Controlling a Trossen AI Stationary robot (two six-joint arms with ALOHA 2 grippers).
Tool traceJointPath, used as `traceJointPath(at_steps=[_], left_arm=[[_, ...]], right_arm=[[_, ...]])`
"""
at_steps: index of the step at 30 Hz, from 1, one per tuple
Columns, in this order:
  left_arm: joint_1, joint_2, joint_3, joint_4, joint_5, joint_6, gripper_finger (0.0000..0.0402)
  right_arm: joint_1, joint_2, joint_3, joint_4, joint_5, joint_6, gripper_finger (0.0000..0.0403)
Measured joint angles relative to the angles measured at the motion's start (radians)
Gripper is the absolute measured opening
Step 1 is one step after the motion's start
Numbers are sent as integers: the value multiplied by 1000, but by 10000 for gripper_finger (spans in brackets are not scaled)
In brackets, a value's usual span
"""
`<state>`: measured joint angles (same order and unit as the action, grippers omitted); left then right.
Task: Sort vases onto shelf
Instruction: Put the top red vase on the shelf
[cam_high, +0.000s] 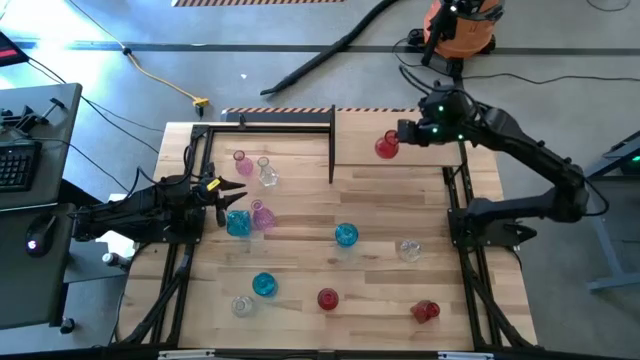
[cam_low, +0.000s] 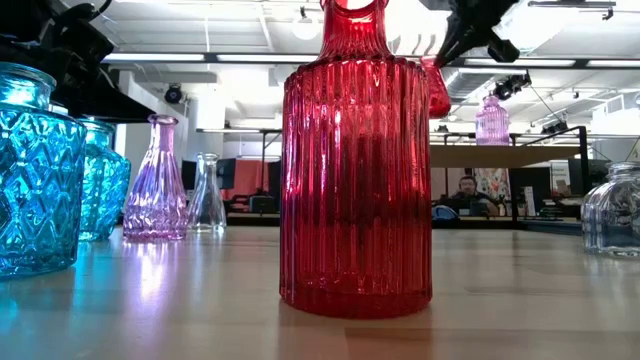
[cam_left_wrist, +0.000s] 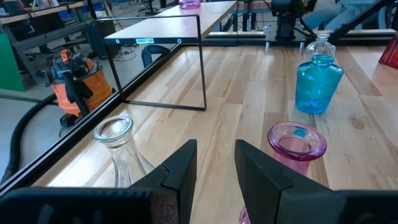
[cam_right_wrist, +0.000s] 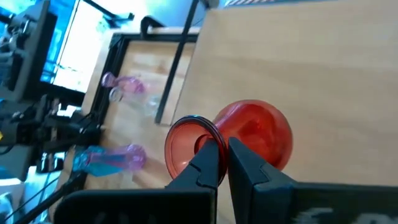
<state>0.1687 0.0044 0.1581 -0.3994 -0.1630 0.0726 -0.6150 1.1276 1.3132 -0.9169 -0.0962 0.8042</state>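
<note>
My right gripper (cam_high: 402, 134) is shut on a round red vase (cam_high: 387, 147) that hangs above the plywood shelf (cam_high: 430, 155) at the table's far right. A pink vase (cam_low: 491, 120) stands on the shelf. Several more vases stand on the table: pink (cam_high: 240, 157), clear (cam_high: 267, 172), blue (cam_high: 346, 235), red (cam_high: 328, 298) and others. My left gripper (cam_high: 235, 190) waits open at the table's left, close to a blue vase (cam_high: 238, 222) and a pink one (cam_left_wrist: 296, 140), with nothing between its fingers. My right gripper holds the red vase by the rim of its mouth (cam_right_wrist: 198, 124). One finger (cam_right_wrist: 208, 163) is inside the mouth and the other (cam_right_wrist: 245, 167) is outside on the neck. The fingers slant down from the table's right. The vase hangs clear above the shelf (cam_low: 500, 155).
A bare black open frame (cam_high: 265, 125) stands at the far left of the table, beside the shelf. A ribbed red vase (cam_low: 355, 160) stands close to the near edge. An orange vacuum (cam_high: 460, 25) and hoses lie on the floor beyond the table.
</note>
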Motion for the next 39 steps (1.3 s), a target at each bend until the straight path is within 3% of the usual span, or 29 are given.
traceJointPath(at_steps=[22, 39], left_arm=[[0, 0, 0, 0, 0, 0, 101], [0, 0, 0, 0, 0, 0, 101]], right_arm=[[-213, 0, -5, 6, 42, -62, 0], [-277, -65, -169, 169, 16, -12, 0]])
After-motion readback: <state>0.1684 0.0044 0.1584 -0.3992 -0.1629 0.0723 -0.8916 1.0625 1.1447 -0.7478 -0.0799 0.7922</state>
